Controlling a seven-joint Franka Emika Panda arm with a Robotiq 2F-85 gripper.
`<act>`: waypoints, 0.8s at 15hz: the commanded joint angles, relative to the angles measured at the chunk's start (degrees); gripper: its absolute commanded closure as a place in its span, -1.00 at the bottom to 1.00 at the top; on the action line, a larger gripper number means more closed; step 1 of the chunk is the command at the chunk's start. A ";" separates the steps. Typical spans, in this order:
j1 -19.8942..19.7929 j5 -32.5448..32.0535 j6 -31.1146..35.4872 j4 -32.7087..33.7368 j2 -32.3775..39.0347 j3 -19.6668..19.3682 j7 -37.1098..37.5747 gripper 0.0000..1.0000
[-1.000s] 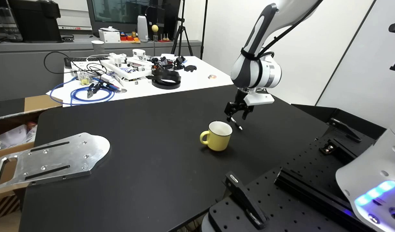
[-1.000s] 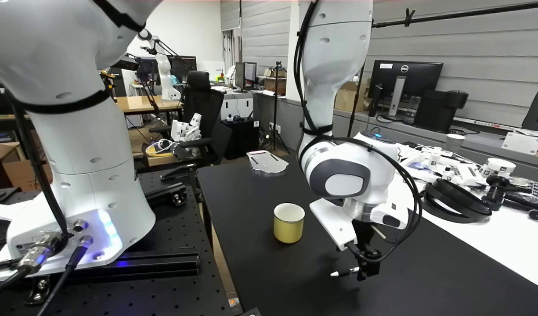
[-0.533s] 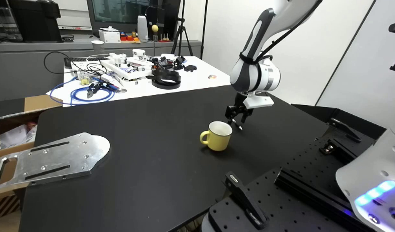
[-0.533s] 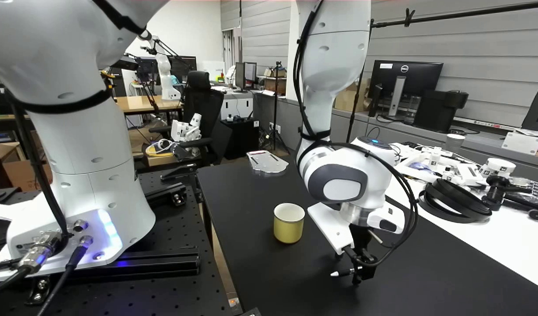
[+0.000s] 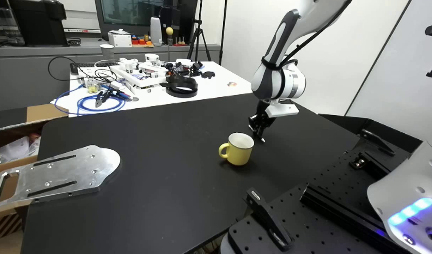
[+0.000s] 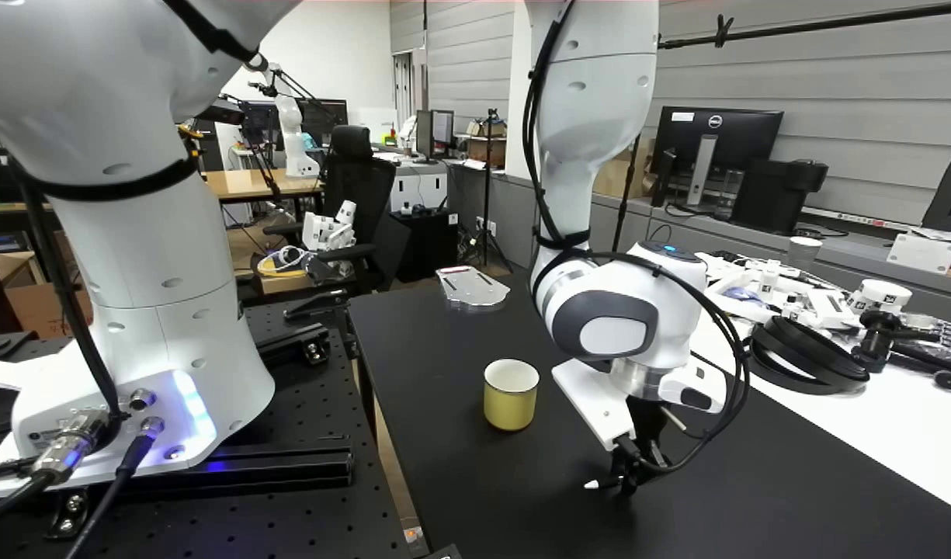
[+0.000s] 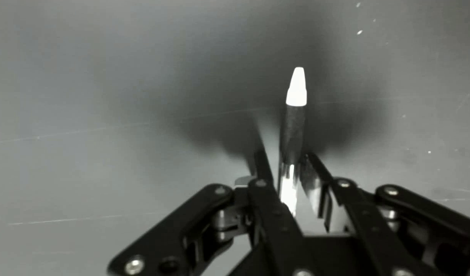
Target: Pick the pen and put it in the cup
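Note:
The pen (image 7: 295, 126) lies on the black table, its white tip pointing away from the gripper in the wrist view; the near end is partly covered by a finger. My gripper (image 7: 284, 155) straddles it with jaws narrowed. A thin gap shows between the left finger (image 7: 262, 163) and the pen, while the right finger (image 7: 314, 168) is at or very near its other side. In an exterior view the gripper (image 5: 258, 134) is down at the table, with only bits of the pen showing. The pale yellow cup (image 5: 238, 152) stands upright close by, handle facing away from the gripper.
A flat metal plate (image 5: 71, 169) lies at the table's far side from the arm. Behind stands a white table (image 5: 216, 83) with cables and white parts. The robot's base (image 6: 157, 373) and a perforated black mounting board (image 6: 289, 512) border the black table.
The gripper has come down a little around the pen, and its jaws have closed from wide to narrow. The pen's tip and the cup stay where they were.

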 commanded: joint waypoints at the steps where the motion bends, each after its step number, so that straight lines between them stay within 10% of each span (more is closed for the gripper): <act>1: -0.64 -1.32 0.01 0.64 -0.55 -0.72 2.43 1.00; 12: -0.49 1.97 -14.42 3.77 -7.21 -4.01 9.73 0.94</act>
